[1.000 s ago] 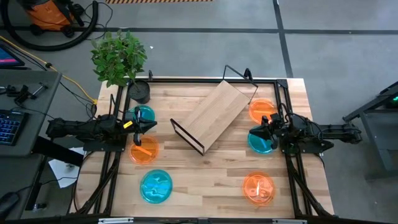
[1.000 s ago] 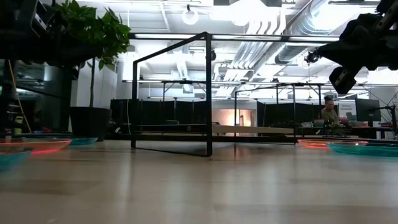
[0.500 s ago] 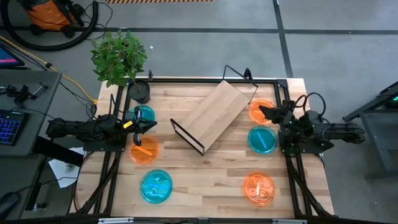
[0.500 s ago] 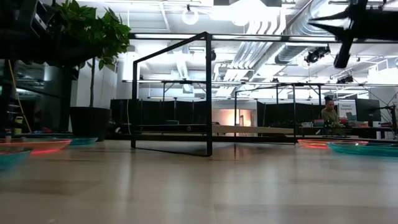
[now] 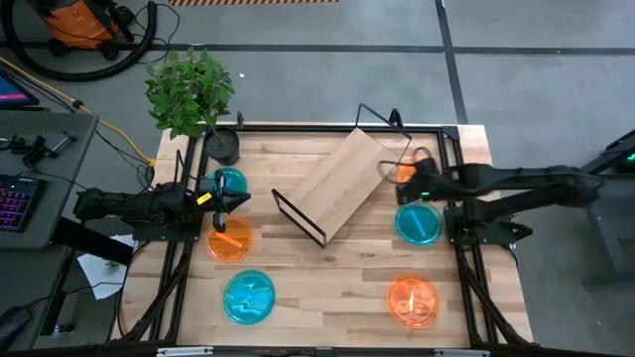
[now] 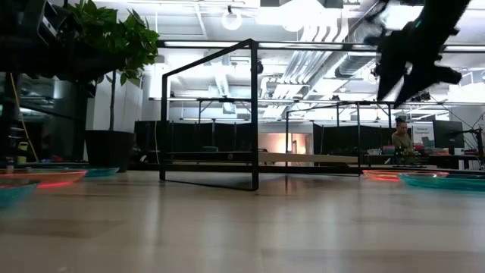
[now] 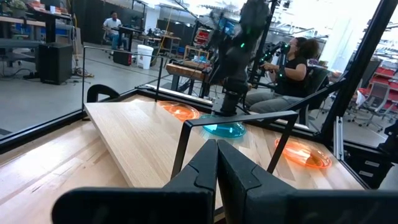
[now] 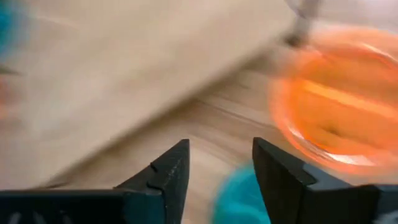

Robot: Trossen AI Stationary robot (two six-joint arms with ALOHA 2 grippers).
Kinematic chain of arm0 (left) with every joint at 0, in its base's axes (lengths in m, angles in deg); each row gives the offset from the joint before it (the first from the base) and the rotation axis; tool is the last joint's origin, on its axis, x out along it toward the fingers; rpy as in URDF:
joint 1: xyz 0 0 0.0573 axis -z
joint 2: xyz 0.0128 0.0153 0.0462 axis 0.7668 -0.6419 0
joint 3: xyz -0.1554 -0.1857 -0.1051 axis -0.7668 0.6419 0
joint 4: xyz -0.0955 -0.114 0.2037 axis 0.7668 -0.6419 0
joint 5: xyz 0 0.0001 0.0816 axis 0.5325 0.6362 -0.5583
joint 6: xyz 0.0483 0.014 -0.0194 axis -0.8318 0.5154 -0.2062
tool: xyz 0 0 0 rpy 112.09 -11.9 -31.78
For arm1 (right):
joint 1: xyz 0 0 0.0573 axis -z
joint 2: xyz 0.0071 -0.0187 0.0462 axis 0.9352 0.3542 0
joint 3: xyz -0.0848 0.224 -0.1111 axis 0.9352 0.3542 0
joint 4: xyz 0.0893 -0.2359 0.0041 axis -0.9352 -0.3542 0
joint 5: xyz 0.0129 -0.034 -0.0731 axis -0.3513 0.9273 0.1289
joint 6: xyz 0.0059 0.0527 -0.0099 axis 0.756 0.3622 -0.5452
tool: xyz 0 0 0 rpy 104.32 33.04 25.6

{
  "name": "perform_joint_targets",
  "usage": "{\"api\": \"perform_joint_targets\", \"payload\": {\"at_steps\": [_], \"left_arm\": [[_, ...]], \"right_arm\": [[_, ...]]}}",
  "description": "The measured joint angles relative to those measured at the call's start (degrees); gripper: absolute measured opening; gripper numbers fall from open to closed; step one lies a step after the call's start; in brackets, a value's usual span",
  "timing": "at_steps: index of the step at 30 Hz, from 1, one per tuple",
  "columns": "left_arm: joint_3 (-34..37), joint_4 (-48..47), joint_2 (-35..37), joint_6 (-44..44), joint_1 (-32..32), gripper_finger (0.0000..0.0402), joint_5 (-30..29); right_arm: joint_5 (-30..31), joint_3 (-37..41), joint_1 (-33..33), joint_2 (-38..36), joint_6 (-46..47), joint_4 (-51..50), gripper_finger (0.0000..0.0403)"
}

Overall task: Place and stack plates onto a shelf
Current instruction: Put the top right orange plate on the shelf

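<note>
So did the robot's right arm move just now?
Yes. The right gripper slid inward from the table's right edge, toward the shelf. It now hangs open between the orange plate and the blue plate.

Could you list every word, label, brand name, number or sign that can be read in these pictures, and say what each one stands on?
None can be read.
The plates, the shelf and the tabletop carry no print.
The monitor and keyboard beside the table show nothing legible.
The right gripper, open above the table near the shelf, and the left gripper, shut at the left side, show no readable label.
</note>
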State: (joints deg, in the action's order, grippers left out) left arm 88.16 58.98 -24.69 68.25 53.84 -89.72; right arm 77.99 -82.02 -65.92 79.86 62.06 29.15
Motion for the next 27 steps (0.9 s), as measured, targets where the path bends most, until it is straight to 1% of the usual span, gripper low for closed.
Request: {"api": "perform_joint_targets", "payload": {"at_steps": [2,5,7,10,15,20,27], "left_arm": [[-0.01,0.00,0.00,0.00,0.01,0.0001,0.00],[0.00,0.00,0.01,0.00,0.00,0.0001,0.00],[0.00,0.03,0.00,0.00,0.00,0.0001,0.00],[0.00,0.04,0.00,0.00,0.00,0.0001,0.00],[-0.01,0.07,0.01,0.00,0.00,0.0001,0.00],[-0.01,0.07,0.00,0.00,0.00,0.0001,0.00],[-0.01,0.07,0.01,0.00,0.01,0.0001,0.00]], "right_arm": [[-1.29,-0.11,1.64,6.52,2.62,-0.15,0.0162],[-4.99,-0.12,4.59,14.87,3.43,0.74,0.0163],[-7.07,-0.12,6.58,19.43,2.50,1.36,0.0163],[-7.86,-0.14,9.21,24.28,-0.11,2.38,0.0163],[-7.44,-0.21,12.71,28.35,-6.33,4.90,0.0163],[-3.64,-0.21,15.18,30.43,-9.39,6.53,0.0163],[-4.34,-0.21,18.34,33.51,-14.81,9.01,0.0163]]}}
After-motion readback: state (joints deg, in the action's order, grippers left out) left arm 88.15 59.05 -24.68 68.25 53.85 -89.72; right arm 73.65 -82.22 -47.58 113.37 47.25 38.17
